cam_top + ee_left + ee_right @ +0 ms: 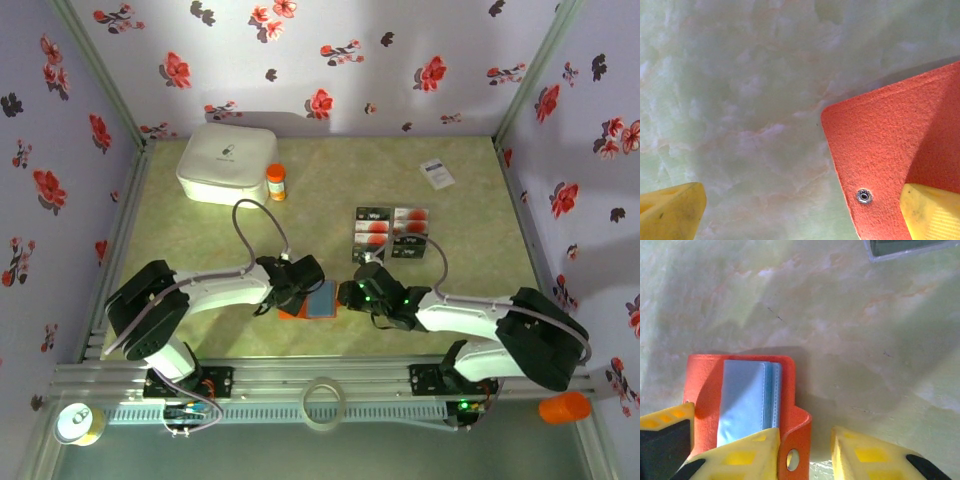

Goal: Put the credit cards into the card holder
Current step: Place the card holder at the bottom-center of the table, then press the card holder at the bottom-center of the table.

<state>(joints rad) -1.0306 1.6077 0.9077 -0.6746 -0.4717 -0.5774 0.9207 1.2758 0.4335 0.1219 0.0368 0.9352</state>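
The card holder lies open near the table's front, orange with a grey-blue inner panel. My left gripper is open wide over its left end; one yellow fingertip rests over the orange cover and the other fingertip is over bare table. My right gripper is open at the holder's right end. The holder's orange snap tab stands between its jaws, against the left finger and apart from the right one. Several credit cards lie in a block behind the right gripper.
A white box and an orange-capped bottle stand at the back left. A white card lies at the back right. Floral walls close in the table. A tape roll and a can lie below the rail.
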